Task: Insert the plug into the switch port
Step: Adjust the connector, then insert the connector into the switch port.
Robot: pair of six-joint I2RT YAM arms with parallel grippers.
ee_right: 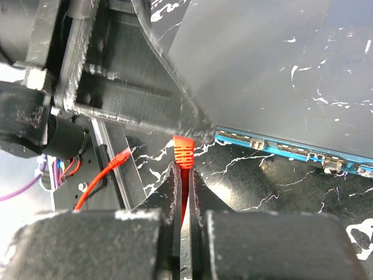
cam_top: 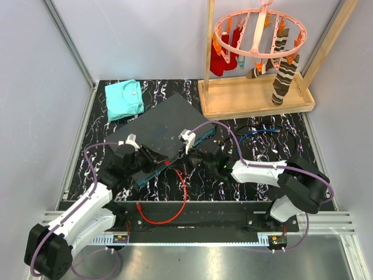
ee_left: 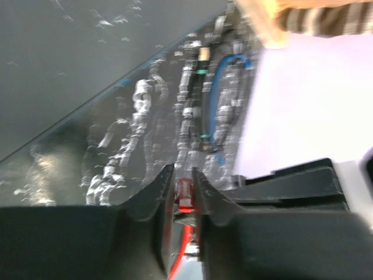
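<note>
From above, the switch [cam_top: 166,122] lies slantwise on the black marbled table [cam_top: 204,186], its teal edge facing the arms. The left gripper [cam_top: 156,156] and right gripper [cam_top: 191,157] meet at that edge, where the plug [cam_top: 170,161] is. Its red cable [cam_top: 180,198] loops back towards the bases. A folded teal cloth [cam_top: 124,99] sits well apart at the far left. The left wrist view is blurred: the plug [ee_left: 185,195] sits between the left gripper's [ee_left: 185,186] fingers, but I cannot tell if they are pinching it. In the right wrist view the right gripper [ee_right: 182,172] is clenched on the red cable [ee_right: 184,201] just behind the plug's ribbed boot [ee_right: 183,153]. The plug's tip is hidden under the other arm's finger, just beside the teal edge of the switch [ee_right: 280,70].
</note>
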